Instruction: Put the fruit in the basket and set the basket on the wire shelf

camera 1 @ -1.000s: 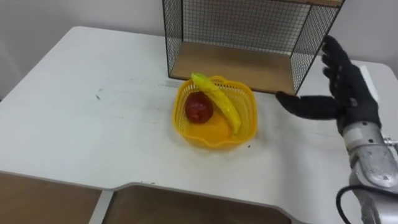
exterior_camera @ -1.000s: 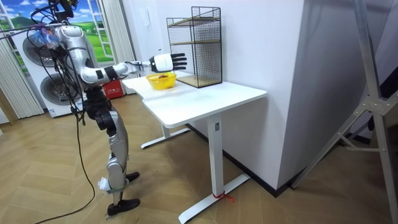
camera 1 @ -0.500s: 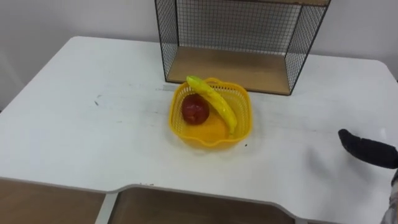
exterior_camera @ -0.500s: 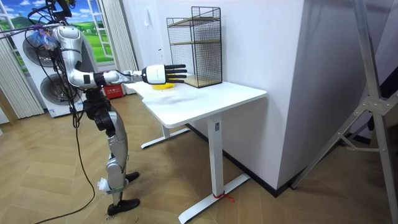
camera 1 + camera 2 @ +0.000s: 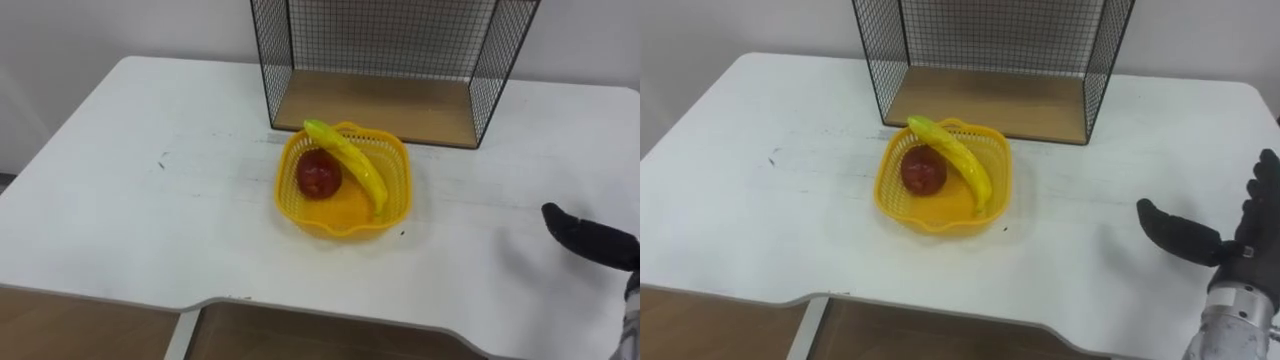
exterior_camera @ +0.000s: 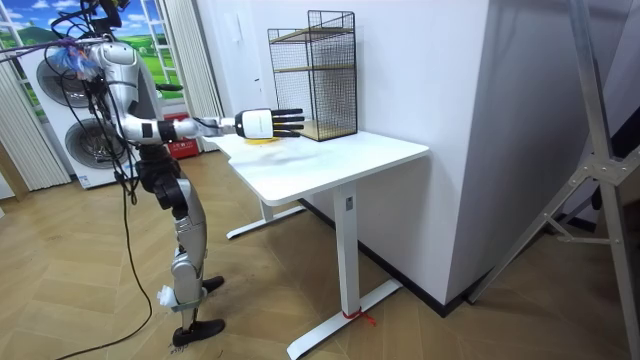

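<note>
right hand [image 5: 1187, 238] withdrawn, basket [image 5: 341, 226] unmoved — fruit [image 5: 318, 174] inside

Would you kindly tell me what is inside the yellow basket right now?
The yellow basket holds a red fruit and a banana lying across it. Under the banana an orange patch shows, partly covered, so I cannot tell whether it is a third fruit.
</note>
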Robot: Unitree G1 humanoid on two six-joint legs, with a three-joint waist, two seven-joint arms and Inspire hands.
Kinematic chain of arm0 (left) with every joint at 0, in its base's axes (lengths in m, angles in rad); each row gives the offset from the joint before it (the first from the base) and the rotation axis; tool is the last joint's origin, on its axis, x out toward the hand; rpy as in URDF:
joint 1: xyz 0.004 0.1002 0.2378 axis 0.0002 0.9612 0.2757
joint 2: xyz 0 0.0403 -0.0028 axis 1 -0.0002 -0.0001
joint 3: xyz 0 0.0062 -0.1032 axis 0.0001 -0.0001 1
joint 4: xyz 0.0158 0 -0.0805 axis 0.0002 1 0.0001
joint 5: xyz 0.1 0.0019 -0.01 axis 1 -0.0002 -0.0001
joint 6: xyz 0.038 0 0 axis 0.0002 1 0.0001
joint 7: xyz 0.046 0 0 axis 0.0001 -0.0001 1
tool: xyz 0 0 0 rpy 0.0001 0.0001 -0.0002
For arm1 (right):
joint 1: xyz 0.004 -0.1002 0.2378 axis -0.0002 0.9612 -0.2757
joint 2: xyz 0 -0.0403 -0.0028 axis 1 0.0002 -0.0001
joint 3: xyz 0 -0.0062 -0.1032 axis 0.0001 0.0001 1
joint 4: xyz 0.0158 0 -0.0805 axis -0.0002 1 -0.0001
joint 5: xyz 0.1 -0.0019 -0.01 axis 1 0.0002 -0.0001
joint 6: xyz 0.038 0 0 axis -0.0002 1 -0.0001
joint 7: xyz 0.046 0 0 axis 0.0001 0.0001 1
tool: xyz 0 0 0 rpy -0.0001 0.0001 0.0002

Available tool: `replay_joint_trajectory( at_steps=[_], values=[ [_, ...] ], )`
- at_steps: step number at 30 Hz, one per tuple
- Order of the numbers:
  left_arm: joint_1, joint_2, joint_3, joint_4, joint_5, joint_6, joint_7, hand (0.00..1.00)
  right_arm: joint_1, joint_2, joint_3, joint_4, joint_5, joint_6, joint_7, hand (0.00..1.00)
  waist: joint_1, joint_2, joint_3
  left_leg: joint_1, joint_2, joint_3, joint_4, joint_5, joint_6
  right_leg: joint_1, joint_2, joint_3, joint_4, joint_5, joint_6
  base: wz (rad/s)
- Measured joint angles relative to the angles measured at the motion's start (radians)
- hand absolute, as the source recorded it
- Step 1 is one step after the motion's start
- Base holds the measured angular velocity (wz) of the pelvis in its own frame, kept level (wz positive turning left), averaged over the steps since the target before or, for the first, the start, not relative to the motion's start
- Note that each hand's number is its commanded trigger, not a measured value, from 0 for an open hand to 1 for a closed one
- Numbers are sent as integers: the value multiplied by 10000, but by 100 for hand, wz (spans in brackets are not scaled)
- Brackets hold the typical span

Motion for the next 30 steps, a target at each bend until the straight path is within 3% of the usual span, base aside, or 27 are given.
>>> replay_joint_trajectory(
  at_steps=[3,5,9,14,24,27,30],
  values=[
    [-172,-3,-830,80,-416,-6,-1092,0,-233,85,205,158,106,-74,424,0,-122,-3,57,-35,1,16,11,0,1,-36,-4,9,2,0,0,0],
    [-294,-3,-1198,130,-827,-6,-2041,0,-250,178,351,157,216,-152,846,0,-212,-21,57,-29,1,31,-15,-1,2,-47,-4,40,1,0,0,0],
    [-428,-9,-1622,256,-1429,-5,-3136,0,-375,504,424,158,743,-166,1289,0,-360,3,42,1,7,146,-88,0,1,-119,-4,234,3,0,1,-8],
    [-455,-52,-2338,746,-2592,89,-4673,0,-434,539,888,179,1195,-166,1626,0,-386,37,20,81,24,375,-188,0,1,-216,-17,392,3,5,8,-13],
    [-819,-58,-3413,1542,-3103,237,-5919,0,-549,657,1615,292,1837,-162,2450,0,-425,3,40,132,51,447,-229,0,0,-229,3,526,22,5,8,-3],
    [-818,-60,-3613,1713,-3099,264,-6083,0,-754,729,1697,507,2053,-162,2677,0,-446,-61,62,134,63,516,-230,0,0,-257,4,566,40,8,3,-5],
    [-817,-65,-3741,1712,-3089,302,-6257,0,-988,756,1706,784,2268,-161,2767,0,-448,-156,34,134,65,569,-234,0,0,-269,2,605,45,10,2,0]
  ],
)
